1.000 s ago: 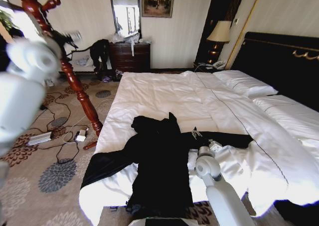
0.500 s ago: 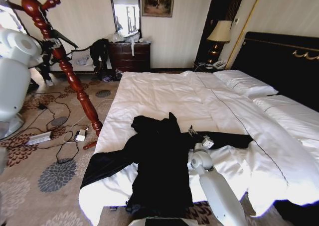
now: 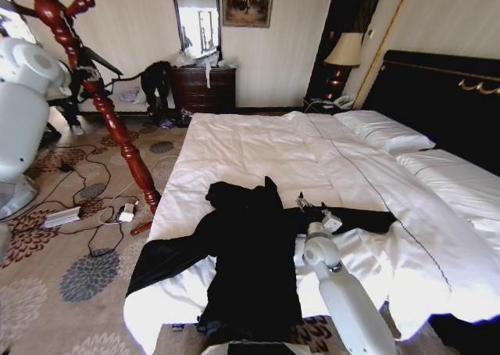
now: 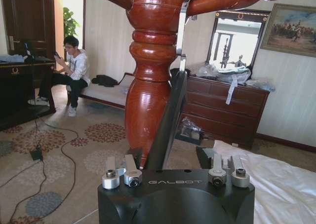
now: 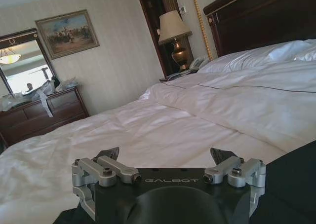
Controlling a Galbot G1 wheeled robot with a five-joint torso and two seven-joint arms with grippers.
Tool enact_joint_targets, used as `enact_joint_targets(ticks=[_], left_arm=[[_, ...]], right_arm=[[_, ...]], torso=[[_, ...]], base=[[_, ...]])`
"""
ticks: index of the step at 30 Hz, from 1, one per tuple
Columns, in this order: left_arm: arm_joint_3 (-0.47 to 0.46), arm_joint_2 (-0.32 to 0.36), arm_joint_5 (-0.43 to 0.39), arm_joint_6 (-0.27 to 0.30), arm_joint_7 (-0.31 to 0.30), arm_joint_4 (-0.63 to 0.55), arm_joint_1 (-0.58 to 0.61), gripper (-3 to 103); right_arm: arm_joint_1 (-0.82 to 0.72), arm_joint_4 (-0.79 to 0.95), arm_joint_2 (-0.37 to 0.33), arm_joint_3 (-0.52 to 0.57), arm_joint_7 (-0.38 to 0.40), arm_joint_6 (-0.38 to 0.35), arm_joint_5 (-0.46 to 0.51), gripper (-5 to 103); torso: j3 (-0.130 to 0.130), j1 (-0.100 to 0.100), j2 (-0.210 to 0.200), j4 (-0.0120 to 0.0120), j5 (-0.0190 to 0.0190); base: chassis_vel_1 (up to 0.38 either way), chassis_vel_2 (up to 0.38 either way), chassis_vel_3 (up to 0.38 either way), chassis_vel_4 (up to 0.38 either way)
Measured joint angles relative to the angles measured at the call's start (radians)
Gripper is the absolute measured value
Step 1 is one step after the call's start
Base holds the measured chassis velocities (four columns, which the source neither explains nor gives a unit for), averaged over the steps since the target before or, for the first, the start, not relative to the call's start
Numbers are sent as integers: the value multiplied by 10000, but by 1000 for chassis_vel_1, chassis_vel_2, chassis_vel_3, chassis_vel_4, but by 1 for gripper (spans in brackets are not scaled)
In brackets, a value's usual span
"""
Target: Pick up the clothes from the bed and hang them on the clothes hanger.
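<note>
The clothes (image 3: pixel 250 253), a long black garment, lie spread over the near end of the bed (image 3: pixel 258 144), one sleeve reaching right and the hem hanging off the foot. My right gripper (image 3: pixel 312 209) hovers open just above that right sleeve. In the right wrist view its fingers (image 5: pixel 109 153) stand apart over white linen (image 5: pixel 148 130), with black fabric (image 5: pixel 291 184) at the frame's corner. The clothes hanger (image 3: pixel 117 128) stands tilted on the carpet left of the bed. My left gripper (image 3: pixel 84 73) is raised beside its pole (image 4: pixel 150 86), closing around a thin black bar.
A thin black bar (image 4: pixel 168 115) leans up along the pole between the left fingers. Cables and a power strip (image 3: pixel 62 216) lie on the carpet by the stand's foot. A dark dresser (image 3: pixel 203 89) and a lamp (image 3: pixel 344 51) stand by the far wall.
My left arm has swung away from the camera and settled beside the coat stand. The right gripper has shifted only slightly over the sleeve. The garment has not moved.
</note>
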Motion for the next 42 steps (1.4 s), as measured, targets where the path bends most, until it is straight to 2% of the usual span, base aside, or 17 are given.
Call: enact_joint_targets(ticks=[1,4,7,8,10,11,15,17,19,23,26,28,36,38,39,41,42], left_arm=[[3,18,-153,15,-150,-70,-12,59],[8,55,-332,25,-299,-129,-22,54],[12,182,-643,28,-474,-260,-30,38],[12,182,-643,28,-474,-260,-30,38],[5,249,-746,28,-481,-358,-34,27],[-12,273,-762,31,-437,-415,-34,27],[-83,379,-701,-122,-86,-693,-34,16],[-256,471,-766,-284,82,-1052,-33,16],[-283,488,-770,-339,164,-1133,-33,16],[-361,558,-683,-839,925,-1646,-70,16],[-496,596,-817,-999,1158,-2012,29,16],[-876,648,-1361,-1160,1375,-2883,467,16],[-1498,840,-1995,-1329,1505,-4644,1998,16],[-1968,1012,-2095,-1464,1514,-5493,3152,16],[-1968,1012,-2095,-1464,1514,-5493,3152,16],[-2489,1205,-2134,-1610,1559,-6243,4411,16],[-2981,1432,-2114,-2007,1723,-7054,5881,16]], right_arm=[[-41,115,-10,0,32,-25,61,100],[-103,237,-28,0,50,-37,67,100],[-262,511,-126,17,103,-88,79,100],[-262,511,-126,17,103,-88,79,100],[-338,633,-201,63,117,-93,78,100],[-372,684,-233,84,129,-94,77,100],[-437,832,-292,159,161,-76,75,100],[-483,969,-325,217,181,54,91,100],[-504,1012,-342,229,190,70,98,100],[-694,1221,-482,274,252,84,105,100],[-750,1264,-524,309,261,81,105,100],[-823,1288,-577,361,264,81,100,100],[-1056,1413,-652,392,304,120,250,100],[-1042,1527,-821,361,308,167,1039,100],[-1042,1527,-821,361,308,167,1039,100],[-858,1631,-1084,305,309,240,2253,100],[-563,1737,-1424,250,308,270,3790,100]], torso=[[0,0,0,0,1],[0,0,0,1,0],[0,0,0,3,0],[0,0,0,3,0],[-1,-1,0,2,0],[-1,-1,0,1,0],[0,0,0,-5,0],[-1,0,0,9,0],[-1,-1,0,9,0],[0,-1,0,0,0],[0,1,0,1,-3],[-2,-2,1,0,2],[-1,-1,0,-2,3],[-2,-2,1,-2,3],[-2,-2,1,-2,3],[-1,-2,0,-1,3],[0,-1,0,5,-8]], base=[[0,0,0,0],[0,0,0,0],[0,0,0,0],[0,0,0,0],[0,0,0,0],[0,0,0,0],[0,0,0,0],[0,0,0,0],[0,0,0,0],[0,0,0,0],[0,0,0,0],[0,0,0,0],[0,0,0,0],[0,0,0,0],[0,0,0,0],[0,0,0,0],[0,0,0,0]])
